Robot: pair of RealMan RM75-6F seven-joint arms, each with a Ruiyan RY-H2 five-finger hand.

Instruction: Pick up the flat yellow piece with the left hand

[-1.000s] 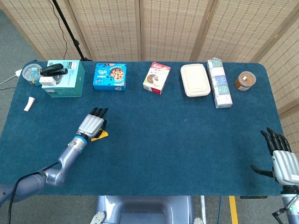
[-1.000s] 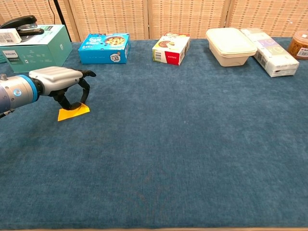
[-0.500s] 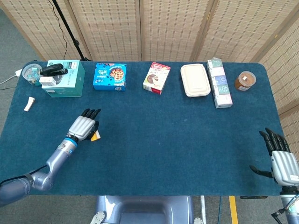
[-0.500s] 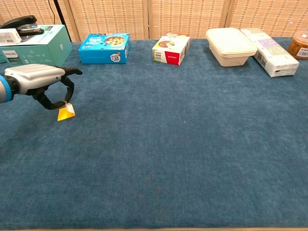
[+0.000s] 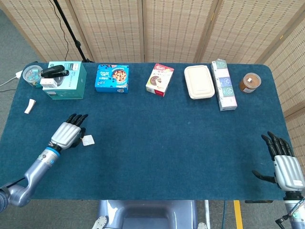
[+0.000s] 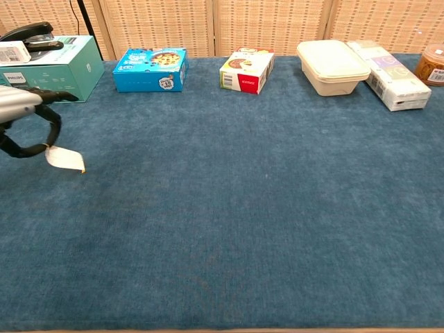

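now left hand (image 5: 66, 134) fingers pinch the flat piece (image 6: 64, 159) over blue cloth (image 5: 171, 133).

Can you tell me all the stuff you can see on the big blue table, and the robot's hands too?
flat piece: one, pale side showing, near left, pinched by the left hand
teal box: one, far left
stapler: one, black, on the teal box
round tub: one, clear, far left corner
small white object: one, left edge
blue cookie box: one, back row
cake mix box: one, white and red, back middle
lidded container: one, cream, back right
long carton: one, white, beside the container
jar: one, brown, far right
left hand: holds the flat piece
right hand: near right corner, fingers spread
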